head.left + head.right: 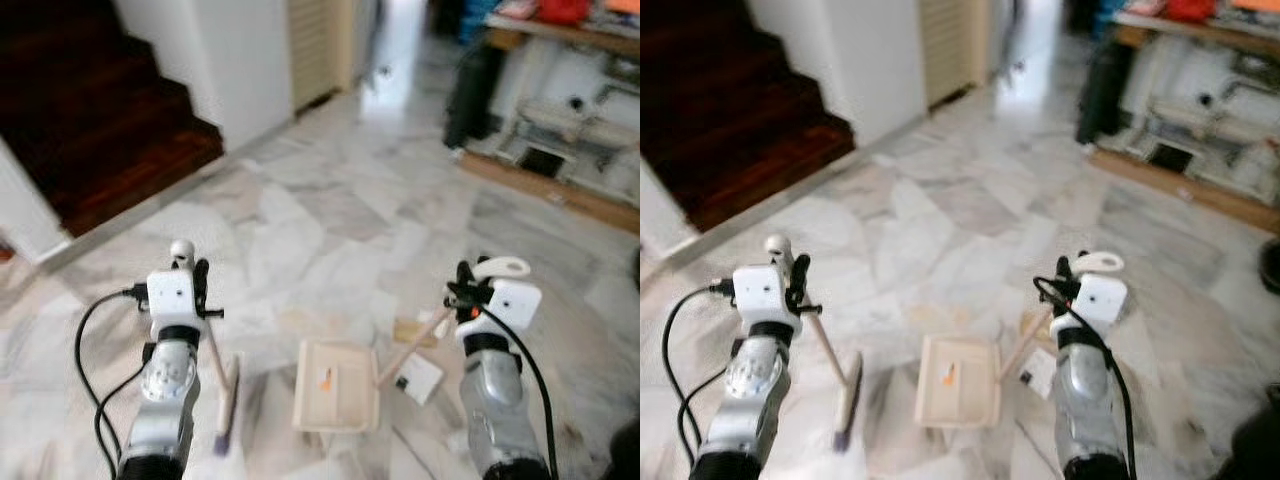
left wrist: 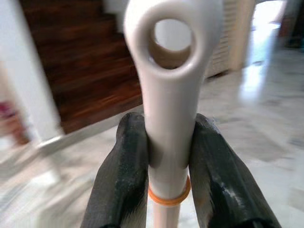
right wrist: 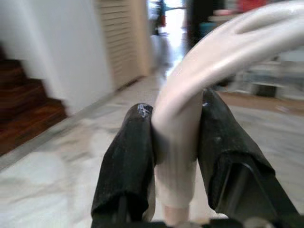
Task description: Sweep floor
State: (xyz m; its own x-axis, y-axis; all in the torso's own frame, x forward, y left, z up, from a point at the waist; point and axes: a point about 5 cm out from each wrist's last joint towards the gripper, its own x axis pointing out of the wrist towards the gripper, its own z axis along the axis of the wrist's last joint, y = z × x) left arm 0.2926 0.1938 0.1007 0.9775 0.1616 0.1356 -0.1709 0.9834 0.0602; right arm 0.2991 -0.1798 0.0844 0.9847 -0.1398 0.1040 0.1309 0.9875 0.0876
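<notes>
Left pincer (image 2: 168,156) clamps the broom (image 1: 222,385); right pincer (image 3: 175,147) clamps the dustpan (image 1: 338,385); keep its lip flat on the marble floor (image 1: 330,220), sweeping short strokes in.

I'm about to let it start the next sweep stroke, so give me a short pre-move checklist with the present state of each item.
1. Left hand clamped on the brush handle: ok, both fingers press its sides.
2. Right hand clamped on the dustpan handle: ok.
3. Brush head down at the floor: ok, it lies left of the dustpan.
4. Dustpan resting flat on the floor: ok.
5. Debris located: partly; an orange scrap already lies in the pan, and a white card sits on the floor right of it.
6. Stairs away from the stroke: ok.
</notes>
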